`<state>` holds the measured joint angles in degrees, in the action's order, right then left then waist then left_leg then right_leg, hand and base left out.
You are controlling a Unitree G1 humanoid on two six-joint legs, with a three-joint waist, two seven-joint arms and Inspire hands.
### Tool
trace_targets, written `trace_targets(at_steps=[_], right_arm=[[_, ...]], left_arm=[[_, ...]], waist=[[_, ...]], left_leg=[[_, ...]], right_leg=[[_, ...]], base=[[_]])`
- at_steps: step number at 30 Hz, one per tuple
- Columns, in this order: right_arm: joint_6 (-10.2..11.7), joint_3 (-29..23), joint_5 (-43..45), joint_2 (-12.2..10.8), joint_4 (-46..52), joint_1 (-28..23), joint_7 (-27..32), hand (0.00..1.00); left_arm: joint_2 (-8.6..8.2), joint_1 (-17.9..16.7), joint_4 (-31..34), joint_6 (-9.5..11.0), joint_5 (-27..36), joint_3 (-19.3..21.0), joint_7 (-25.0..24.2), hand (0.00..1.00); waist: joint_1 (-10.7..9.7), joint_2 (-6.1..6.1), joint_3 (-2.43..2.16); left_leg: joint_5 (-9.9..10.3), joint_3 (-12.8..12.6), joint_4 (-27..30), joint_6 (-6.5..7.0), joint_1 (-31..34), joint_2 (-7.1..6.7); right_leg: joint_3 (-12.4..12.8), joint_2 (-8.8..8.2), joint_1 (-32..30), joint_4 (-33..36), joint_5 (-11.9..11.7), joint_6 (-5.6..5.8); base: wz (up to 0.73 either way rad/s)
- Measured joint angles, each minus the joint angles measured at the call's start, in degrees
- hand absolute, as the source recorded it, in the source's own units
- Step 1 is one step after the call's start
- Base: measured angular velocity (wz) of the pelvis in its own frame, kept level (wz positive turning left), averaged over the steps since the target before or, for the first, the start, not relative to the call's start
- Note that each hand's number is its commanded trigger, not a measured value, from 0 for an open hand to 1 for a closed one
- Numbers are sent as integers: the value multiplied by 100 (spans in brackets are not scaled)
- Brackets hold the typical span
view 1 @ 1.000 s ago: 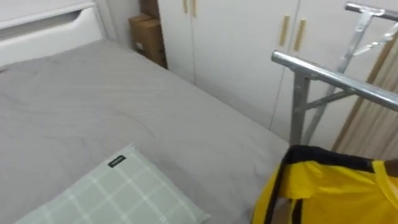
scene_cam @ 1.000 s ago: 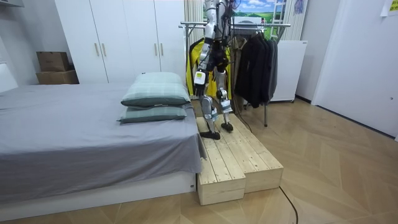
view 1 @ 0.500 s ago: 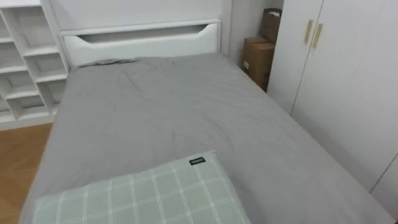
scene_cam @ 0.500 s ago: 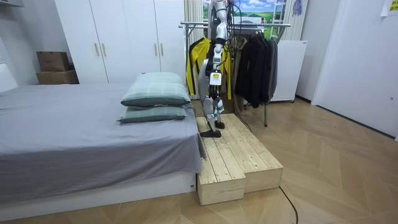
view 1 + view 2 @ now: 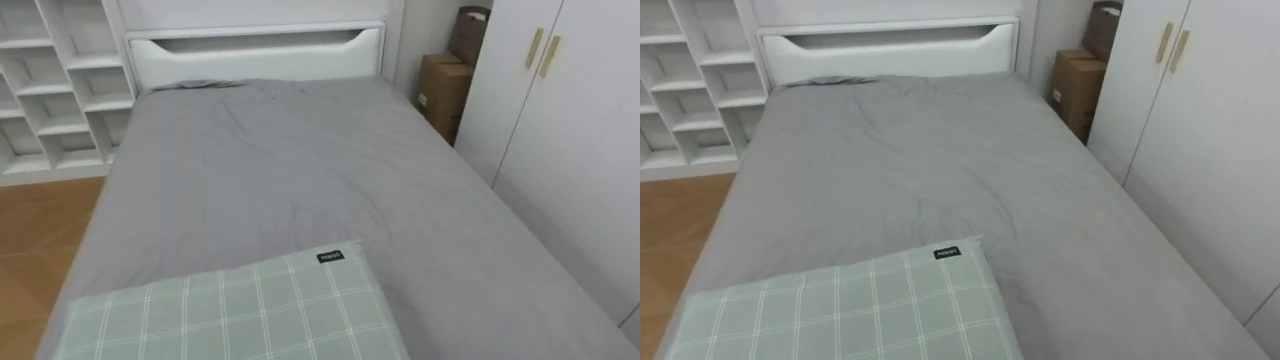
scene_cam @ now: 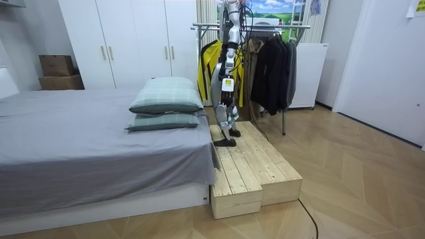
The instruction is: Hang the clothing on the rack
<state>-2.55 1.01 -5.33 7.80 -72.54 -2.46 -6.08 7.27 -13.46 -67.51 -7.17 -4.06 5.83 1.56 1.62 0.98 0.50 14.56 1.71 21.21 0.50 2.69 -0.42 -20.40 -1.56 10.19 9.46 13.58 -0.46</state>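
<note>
Bed [image 5: 300,170] with a grey sheet, lightly creased, white headboard [image 5: 255,50] at the far end. Green plaid pillow [image 5: 230,315] lies flat on the near end; the room view shows it stacked on a second pillow [image 6: 163,122]. Wooden platform [image 6: 255,172] sits on the wood floor [image 6: 345,192], touching the bed's side.

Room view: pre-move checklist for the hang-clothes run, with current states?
1. Yellow garment on the clothes rack: ok, hangs at its end.
2. Feet on the wooden platform: ok.
3. Robot hand at its side empty: cannot tell.
4. Next garment on the bed: not ok, pillow there, no clothes.
5. Head aimed at rack: not ok, eye views face the bed.
</note>
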Motion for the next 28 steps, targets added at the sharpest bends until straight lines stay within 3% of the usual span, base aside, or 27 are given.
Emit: trace_targets(at_steps=[8,28], right_arm=[[18,55,-550,17,-113,-97,-249,0],[41,407,-767,45,-119,-67,-397,0]], left_arm=[[1,6,-66,3,-2,-43,2,0],[1,117,-73,20,-35,-176,-24,0]], waist=[[18,-18,-7],[36,-86,1]], left_leg=[[-2,-71,-113,2,-29,-40],[-1,-145,-187,6,-134,-38]], right_leg=[[308,12,-31,-83,0,-1],[403,-1,-24,-87,1,4]], base=[[-4],[-2]])
